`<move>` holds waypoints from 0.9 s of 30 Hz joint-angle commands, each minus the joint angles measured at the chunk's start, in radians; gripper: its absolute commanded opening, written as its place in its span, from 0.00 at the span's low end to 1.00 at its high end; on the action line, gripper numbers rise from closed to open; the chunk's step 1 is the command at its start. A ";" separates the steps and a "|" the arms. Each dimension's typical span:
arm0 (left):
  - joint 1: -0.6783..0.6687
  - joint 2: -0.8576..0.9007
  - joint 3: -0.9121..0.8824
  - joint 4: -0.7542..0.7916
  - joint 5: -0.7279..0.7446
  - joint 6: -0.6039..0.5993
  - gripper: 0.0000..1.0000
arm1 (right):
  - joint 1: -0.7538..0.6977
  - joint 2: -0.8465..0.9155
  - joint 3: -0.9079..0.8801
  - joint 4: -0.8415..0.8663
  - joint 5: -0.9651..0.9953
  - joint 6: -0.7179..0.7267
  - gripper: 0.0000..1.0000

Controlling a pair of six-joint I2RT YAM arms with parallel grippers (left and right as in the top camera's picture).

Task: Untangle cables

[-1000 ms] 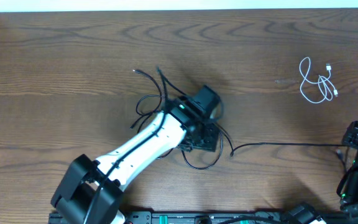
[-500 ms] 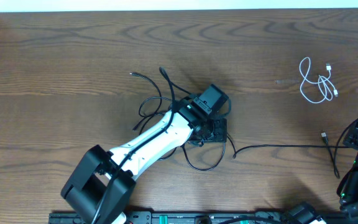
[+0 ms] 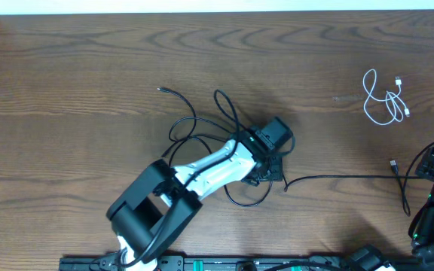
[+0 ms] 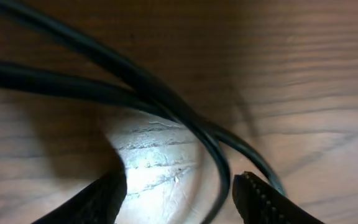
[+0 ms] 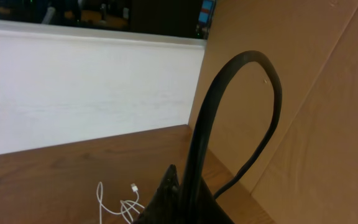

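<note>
Since the earlier view the left arm (image 3: 209, 167) had swung to the right across the table (image 3: 89, 68). The tall loop of the black cables (image 4: 138, 79) had shifted right with it, while the loose end at the upper left of the tangle had stayed where it was. The tangle lay near the middle of the table, partly under the head of the left arm. The left gripper (image 4: 178, 200) hung low over the wood with its jaws apart, released. Two black strands crossed just above its fingertips (image 4: 98, 199), and one of them curved down between them without being pinched. A long black cable (image 3: 345, 176) ran from the right side of the tangle toward the right edge of the table, and its far stretch had bent up near the right arm since the earlier view. The right gripper (image 5: 180, 186) was clenched on that cable, which arched up in a stiff loop from between its fingers. The white cable (image 3: 385, 99) lay coiled by itself at the far right of the table, well apart from the black ones.
</note>
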 commanded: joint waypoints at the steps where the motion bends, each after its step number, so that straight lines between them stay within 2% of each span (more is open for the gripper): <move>1: -0.005 0.043 -0.005 0.003 -0.039 -0.013 0.41 | 0.004 -0.004 0.005 -0.001 0.018 0.016 0.01; 4: -0.005 0.047 -0.005 -0.009 -0.085 0.017 0.09 | 0.004 -0.004 0.005 -0.008 0.018 0.016 0.01; 10: 0.009 -0.025 -0.002 -0.099 -0.085 0.210 0.08 | 0.004 -0.004 0.005 -0.025 0.017 0.015 0.01; 14: 0.027 -0.150 0.013 -0.152 -0.090 0.377 0.07 | 0.004 -0.004 0.005 -0.027 0.014 0.016 0.01; 16: 0.042 -0.224 0.016 -0.156 -0.115 0.423 0.07 | 0.004 -0.004 0.005 -0.032 -0.002 0.015 0.01; 20: 0.098 -0.451 0.017 -0.149 -0.301 0.425 0.08 | 0.004 -0.004 0.005 -0.040 -0.087 0.015 0.01; 25: 0.167 -0.650 0.017 -0.129 -0.498 0.425 0.08 | 0.004 -0.004 0.005 -0.063 -0.096 0.016 0.01; 27: 0.198 -0.709 0.017 -0.126 -0.589 0.425 0.08 | 0.004 -0.004 0.005 -0.079 -0.158 0.016 0.01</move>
